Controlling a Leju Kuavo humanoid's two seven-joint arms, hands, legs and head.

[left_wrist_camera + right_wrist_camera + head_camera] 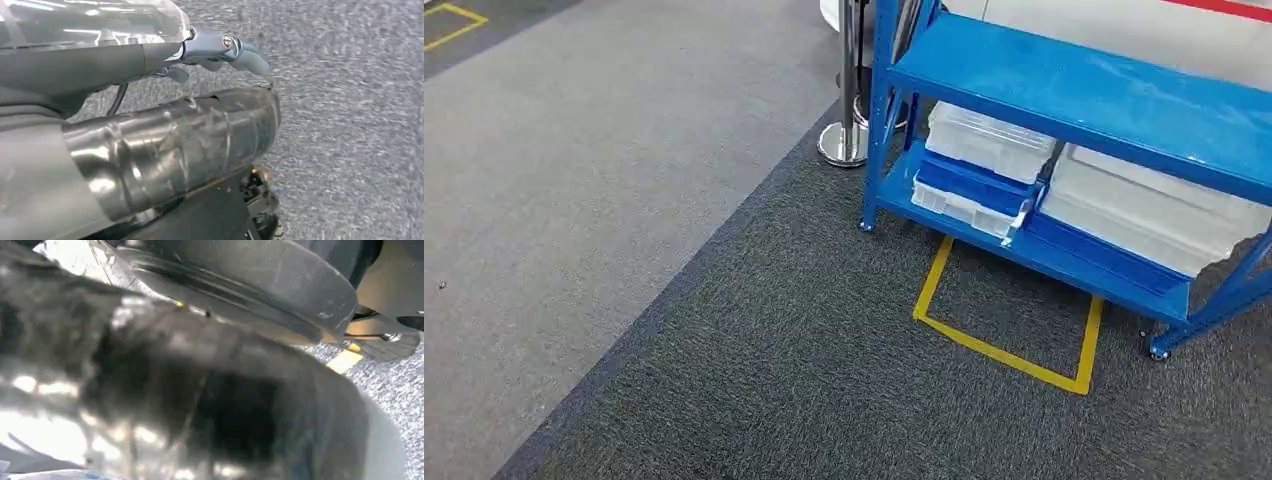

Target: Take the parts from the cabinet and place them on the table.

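The blue cabinet [1074, 95], an open metal rack, stands at the upper right of the head view. Its low shelf carries a clear bin [989, 140] stacked on a blue bin [969, 190], with a larger clear bin [1154, 210] beside them. What lies inside the bins is too faint to tell. My left hand [220, 50] hangs over the dark carpet, its grey fingers stretched out with nothing between them. My right hand [175, 390] is a close, blurred grey and silver mass, and its fingers are hidden.
A yellow tape square [1004, 350] marks the dark carpet in front of the rack. A chrome post base [844, 145] stands at the rack's left corner. Lighter grey floor [574, 200] spreads to the left. The rack rolls on small castors [1160, 354].
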